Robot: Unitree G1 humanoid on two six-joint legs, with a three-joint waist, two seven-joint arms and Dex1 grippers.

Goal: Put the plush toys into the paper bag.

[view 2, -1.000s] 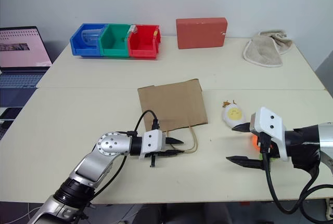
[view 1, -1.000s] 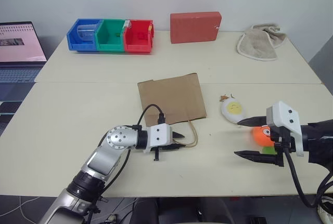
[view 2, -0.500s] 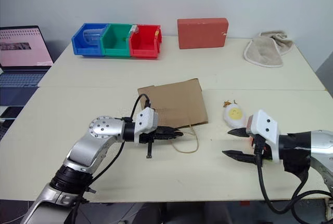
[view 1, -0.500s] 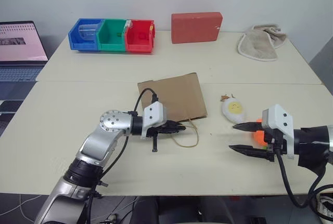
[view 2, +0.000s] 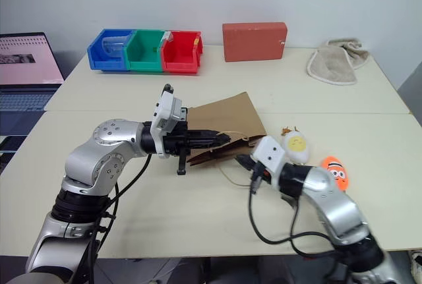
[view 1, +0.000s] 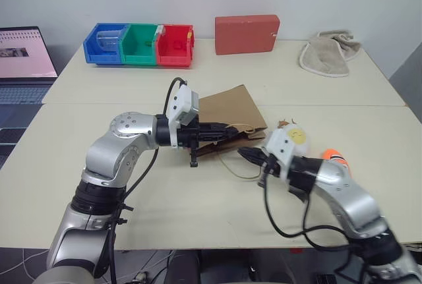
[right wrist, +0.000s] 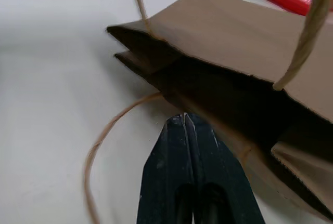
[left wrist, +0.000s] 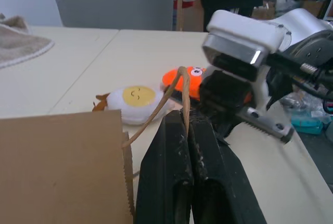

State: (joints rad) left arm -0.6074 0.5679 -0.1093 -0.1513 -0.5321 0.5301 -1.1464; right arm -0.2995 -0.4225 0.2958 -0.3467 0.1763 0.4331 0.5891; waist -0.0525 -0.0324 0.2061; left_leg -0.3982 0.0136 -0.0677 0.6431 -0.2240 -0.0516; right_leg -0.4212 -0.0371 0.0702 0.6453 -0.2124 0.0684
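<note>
On the table (view 1: 198, 231), head camera first: one paper bag (view 1: 234, 109), and I'll place everything off that. Two plush toys, both outside the bag to its right: the white egg toy (view 2: 297, 145) just beside it, the orange carrot toy (view 2: 335, 169) a bit further right. Behind the bag there's one red block (view 1: 247, 33) and, off to the left of that, three bins in a row, blue bin (view 1: 105, 43), green bin (view 1: 140, 45), red bin (view 1: 174, 45). The blue one has something clear and rounded in it, the red one has small bits I can't make out, and the green one I can't read. One beige towel (view 1: 330, 53) sits far back to the right, one laptop (view 1: 23, 56) far to the left. The left gripper (view 1: 227, 130) is clamped on the bag's upper handle (view 1: 247, 128), with the bag's near edge lifted. The right gripper (view 2: 242, 161) has its fingers pressed together right at the bag's mouth, holding nothing I can see. A second handle loop (view 1: 241, 172) droops onto the table.

Left wrist camera: black fingers squeezed together with the twisted handle pinched between them. Egg and carrot lie past the bag's edge, with the other gripper next to them.

Right wrist camera: fingers together, empty, tips just at the bag's opening. The inside is dark, and I see no toy in it.
</note>
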